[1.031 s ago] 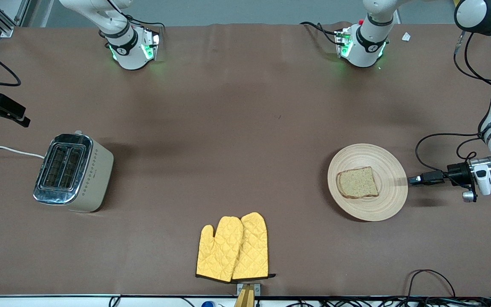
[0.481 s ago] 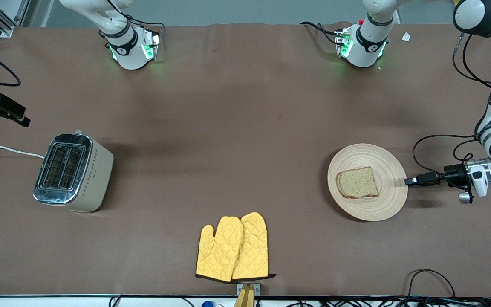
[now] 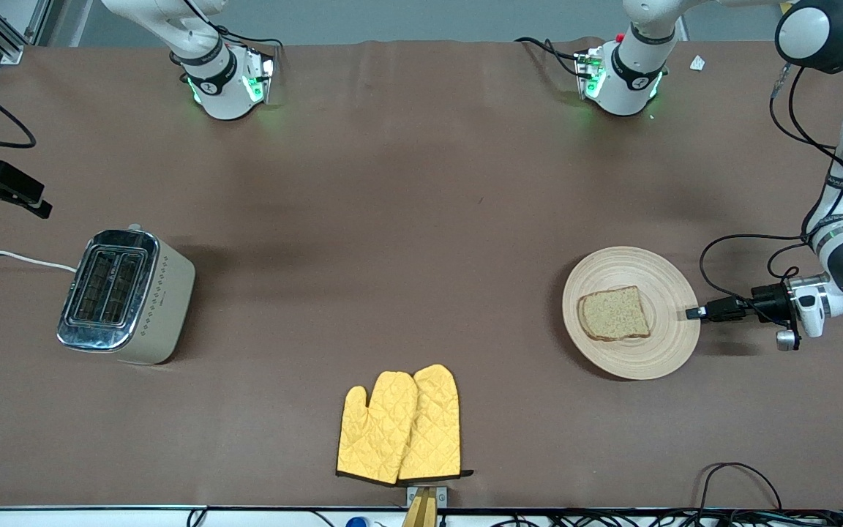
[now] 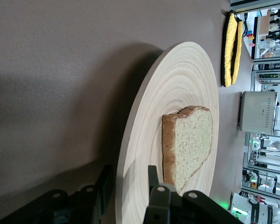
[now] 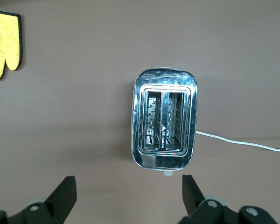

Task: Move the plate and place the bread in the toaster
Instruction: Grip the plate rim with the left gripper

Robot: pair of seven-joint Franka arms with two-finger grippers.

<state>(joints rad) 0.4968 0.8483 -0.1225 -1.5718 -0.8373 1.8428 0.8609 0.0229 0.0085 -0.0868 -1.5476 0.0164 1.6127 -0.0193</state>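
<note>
One plate (image 3: 634, 351), one bread (image 3: 613, 313), one toaster (image 3: 125, 296), two mitts (image 3: 399, 424).

Even, diffuse overhead light filled the scene, moderately bright. Soft shadows fell on the brown table (image 3: 407, 219) toward three o'clock of the cream chrome-topped toaster (image 3: 125, 296) and of the round beige wooden plate (image 3: 631, 312). The toaster's chrome top (image 5: 163, 119) threw glare. In the left wrist view the table darkened toward nine o'clock, and the background at three o'clock was soft.
</note>
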